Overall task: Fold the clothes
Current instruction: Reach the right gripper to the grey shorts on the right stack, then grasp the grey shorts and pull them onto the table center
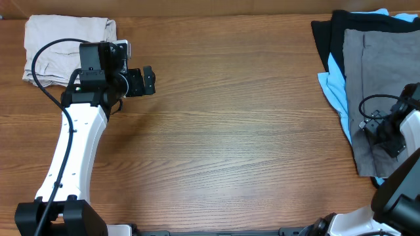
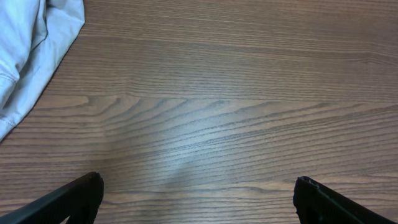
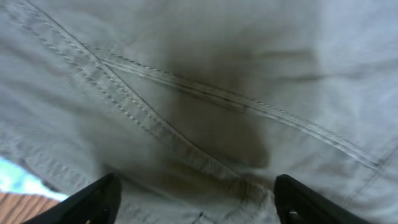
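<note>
**A:** What is given by the overhead view?

**B:** The grey shorts (image 1: 371,78) are found at the right edge of the table (image 1: 230,131), laid over a light-blue garment (image 1: 333,88) and a black garment (image 1: 328,33). Their long axis is judged to run from the far edge toward the robot. The right gripper (image 1: 377,131) is placed directly above their nearer half. The left gripper (image 1: 149,80) is held well apart from them, across the table, just beside a folded beige garment (image 1: 65,39).

**A:** And by the left wrist?

**B:** Only bare wood is seen between the fingers, which are spread wide, and nothing is held. A corner of the beige garment (image 2: 34,43) is caught at the upper left.

**A:** By the right wrist?

**B:** The view is filled with grey cloth crossed by stitched seams (image 3: 205,93). The fingers are set apart, low over the fabric, and no fold is seen pinched between them. Whether the tips touch the cloth cannot be told.

**A:** On what is the coming move turned?

**B:** The shorts lie straight beneath the right gripper, so the grasp is judged to fall to that arm. From there they would likely be drawn leftward onto bare wood.
</note>
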### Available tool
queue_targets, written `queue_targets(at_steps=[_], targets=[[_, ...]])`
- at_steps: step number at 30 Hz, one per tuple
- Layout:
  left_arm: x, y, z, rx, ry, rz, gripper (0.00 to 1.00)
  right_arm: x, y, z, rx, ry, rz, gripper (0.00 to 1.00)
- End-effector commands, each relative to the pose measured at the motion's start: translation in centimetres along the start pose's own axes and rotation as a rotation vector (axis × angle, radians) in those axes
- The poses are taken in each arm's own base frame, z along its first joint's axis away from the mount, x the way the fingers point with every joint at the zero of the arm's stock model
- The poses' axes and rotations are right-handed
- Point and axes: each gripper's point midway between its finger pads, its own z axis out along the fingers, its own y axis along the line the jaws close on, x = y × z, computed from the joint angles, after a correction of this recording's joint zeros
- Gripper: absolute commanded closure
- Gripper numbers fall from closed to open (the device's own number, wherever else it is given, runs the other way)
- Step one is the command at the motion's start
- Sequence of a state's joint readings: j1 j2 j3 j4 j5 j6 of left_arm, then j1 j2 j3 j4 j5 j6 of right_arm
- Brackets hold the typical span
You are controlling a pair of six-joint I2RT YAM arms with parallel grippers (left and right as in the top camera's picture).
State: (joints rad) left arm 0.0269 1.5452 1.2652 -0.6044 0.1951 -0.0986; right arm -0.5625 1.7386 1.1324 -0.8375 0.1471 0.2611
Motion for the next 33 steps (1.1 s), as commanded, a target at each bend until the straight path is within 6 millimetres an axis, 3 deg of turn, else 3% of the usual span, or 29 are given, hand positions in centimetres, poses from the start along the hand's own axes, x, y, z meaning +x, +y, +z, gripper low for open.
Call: queue_targets(at_steps=[1, 3, 6, 12, 15, 24, 28, 33], targets=[[-1.0, 0.0, -0.5, 0.003, -0.027, -0.006, 0.00, 0.7, -0.4, 1.1, 0.020, 0.034, -0.003, 0.24], [-1.0, 0.0, -0.5, 0.003, -0.026, -0.005, 0.00, 1.0, -0.3, 1.5, 0.023, 0.048, -0.005, 0.27], [-1.0, 0.0, -0.5, 0.003, -0.026, -0.005, 0.00, 1.3, -0.4, 2.0, 0.028, 0.065, -0.007, 0.39], [-1.0, 0.0, -0.5, 0.003, -0.027, -0.005, 0.00, 1.3, -0.4, 2.1, 0.029, 0.065, -0.004, 0.83], [-1.2, 0.0, -0.5, 0.004, -0.032, -0.004, 0.01, 1.2, -0.4, 2.0, 0.029, 0.063, 0.018, 0.95], [-2.2, -0.2, -0.5, 0.013, -0.076, 0.004, 0.06, 0.5, 1.0, 0.0, -0.054, 0.061, 0.019, 0.96], [-2.4, -0.3, -0.5, 0.014, -0.084, -0.001, 0.07, -0.3, 2.8, -2.3, -0.162, 0.040, -0.040, 0.96], [-2.5, -0.3, -0.6, 0.014, -0.086, -0.001, 0.10, -1.3, 5.4, -6.6, -0.308, -0.001, -0.128, 0.96]])
